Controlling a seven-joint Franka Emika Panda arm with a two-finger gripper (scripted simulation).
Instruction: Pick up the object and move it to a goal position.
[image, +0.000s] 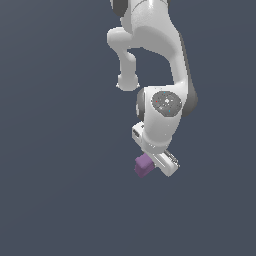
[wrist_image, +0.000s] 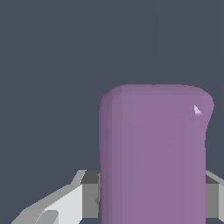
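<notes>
The purple blocky object (image: 143, 165) sits right at the tip of the white arm's hand in the exterior view, partly covered by the hand. In the wrist view the object (wrist_image: 153, 153) fills the space between the two fingers: one grey finger pad (wrist_image: 89, 194) presses its one side and the other finger (wrist_image: 213, 199) its opposite side. My gripper (wrist_image: 153, 201) is shut on the object. In the exterior view the gripper (image: 150, 162) hangs low under the bent arm; the fingertips are hidden there.
The white arm (image: 150, 40) reaches down from the top of the exterior view. Around it is only a plain dark blue-grey ground (image: 60, 190) with no other objects or edges in view.
</notes>
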